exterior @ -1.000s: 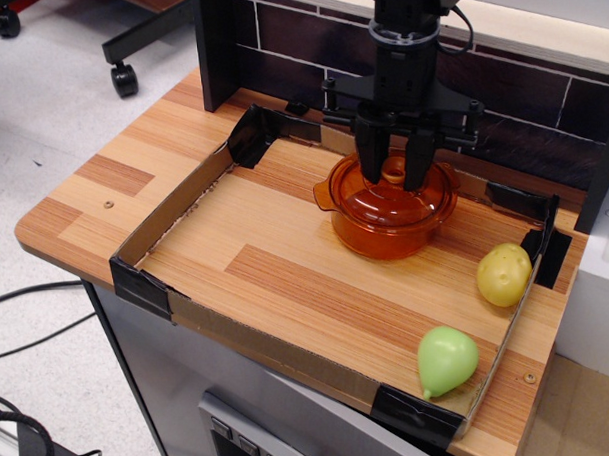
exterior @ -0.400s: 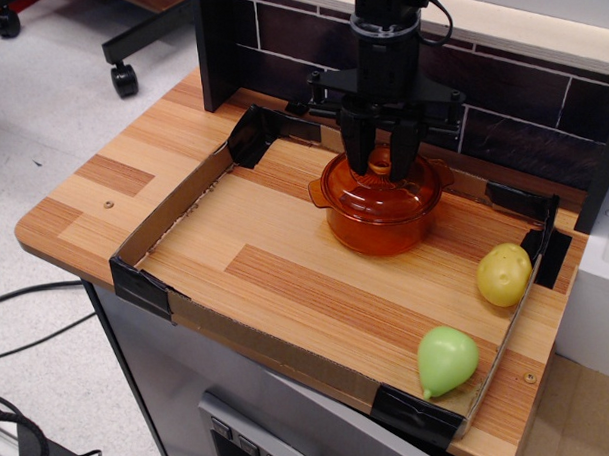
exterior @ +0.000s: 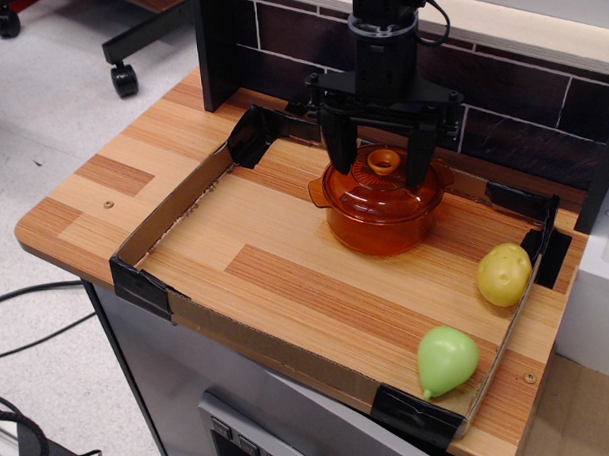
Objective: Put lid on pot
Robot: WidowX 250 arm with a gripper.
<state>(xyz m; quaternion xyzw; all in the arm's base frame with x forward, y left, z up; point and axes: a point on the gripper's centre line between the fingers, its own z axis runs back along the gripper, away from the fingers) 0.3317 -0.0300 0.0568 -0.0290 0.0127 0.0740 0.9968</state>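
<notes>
One tool (exterior: pixel 381 165) hangs released, fingers spread either side of one lid (exterior: pixel 383 188) seated on one pot (exterior: pixel 381 225).

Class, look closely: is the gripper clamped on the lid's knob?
No, the gripper stands open, its fingers apart on either side of the knob of the lid.

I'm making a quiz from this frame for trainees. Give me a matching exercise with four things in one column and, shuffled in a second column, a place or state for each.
Things:
1. lid
2. tool
3. yellow potato
4. green pear

Places or states:
A. near the tray's front right corner
B. open, fingers either side of the knob
C. sitting on the pot
D. by the tray's right wall, behind the other toy food

Pairs: 1-C, 2-B, 3-D, 4-A
</notes>
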